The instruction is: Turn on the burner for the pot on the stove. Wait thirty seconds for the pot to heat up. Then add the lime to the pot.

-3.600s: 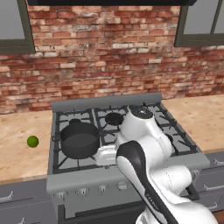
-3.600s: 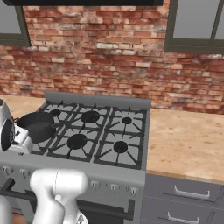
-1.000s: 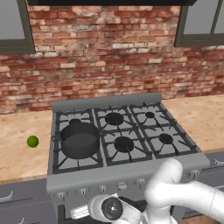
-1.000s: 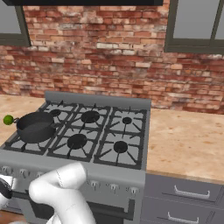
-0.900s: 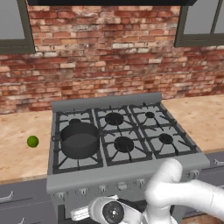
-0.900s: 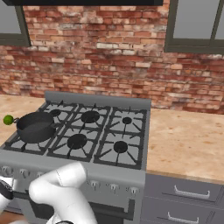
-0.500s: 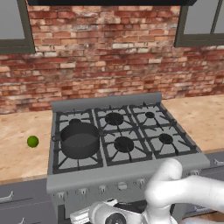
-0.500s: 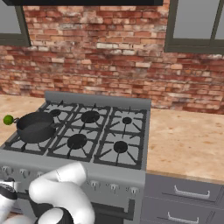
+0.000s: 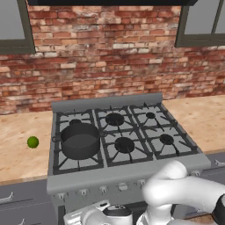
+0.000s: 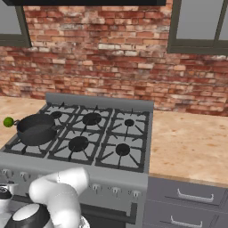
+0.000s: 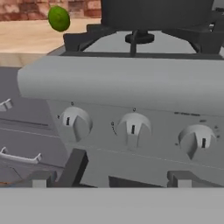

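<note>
The dark grey pot [image 9: 80,139] stands lidless on the front left grate of the stove [image 9: 127,172], and a bright green lime [image 9: 32,142] lies on the counter to its left. In the hand view my gripper [image 11: 113,179] hangs low before the stove's front panel [image 11: 131,83], open, with nothing between its fingertips [image 11: 42,178]. Three knobs [image 11: 133,128] face it, the middle one nearly straight ahead. Above them the burner [image 11: 139,37] shows under the pot [image 11: 155,13], with the lime [image 11: 58,18] at upper left. From the right, the pot [image 10: 36,129] and lime [image 10: 8,121] sit far left.
My white arm [image 9: 180,193] folds down in front of the oven. Grey drawers with handles [image 10: 193,196] flank the stove. Wooden counter [image 10: 187,142] runs on both sides, and a brick wall [image 9: 110,57] rises behind.
The arm came down from over the stove to below its front edge. In the last second the hand sank a little lower before the knobs. Jaws stayed open.
</note>
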Controlling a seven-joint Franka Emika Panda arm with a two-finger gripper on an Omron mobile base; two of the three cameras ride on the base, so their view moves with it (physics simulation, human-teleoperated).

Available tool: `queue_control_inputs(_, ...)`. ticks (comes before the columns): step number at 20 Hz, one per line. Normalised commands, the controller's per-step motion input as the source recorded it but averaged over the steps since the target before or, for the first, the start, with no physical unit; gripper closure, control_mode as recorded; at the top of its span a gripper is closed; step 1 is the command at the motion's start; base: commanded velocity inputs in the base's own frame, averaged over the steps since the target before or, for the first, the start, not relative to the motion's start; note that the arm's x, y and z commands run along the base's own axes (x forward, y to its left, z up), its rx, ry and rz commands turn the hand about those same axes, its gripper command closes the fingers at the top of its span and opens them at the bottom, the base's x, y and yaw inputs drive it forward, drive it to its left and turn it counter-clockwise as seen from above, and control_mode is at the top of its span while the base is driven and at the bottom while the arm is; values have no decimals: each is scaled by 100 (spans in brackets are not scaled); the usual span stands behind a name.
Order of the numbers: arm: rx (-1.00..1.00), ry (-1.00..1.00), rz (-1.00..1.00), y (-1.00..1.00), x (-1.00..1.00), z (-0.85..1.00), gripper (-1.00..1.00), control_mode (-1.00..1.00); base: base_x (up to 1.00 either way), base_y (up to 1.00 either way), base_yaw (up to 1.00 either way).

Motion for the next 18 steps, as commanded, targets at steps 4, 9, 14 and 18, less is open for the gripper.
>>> queue_control_inputs(4,-4,-2,-11,26,0,0,-100,-100,0,0,0)
queue_control_inputs(9,0,-6,-13,14,-7,0,-100,-100,0,0,0)
queue_control_inputs(14,0,-5,-12,1,-24,-2,-100,-100,0,0,0)
queue_control_inputs(18,1,-10,-10,11,-19,-9,-100,-100,0,0,0)
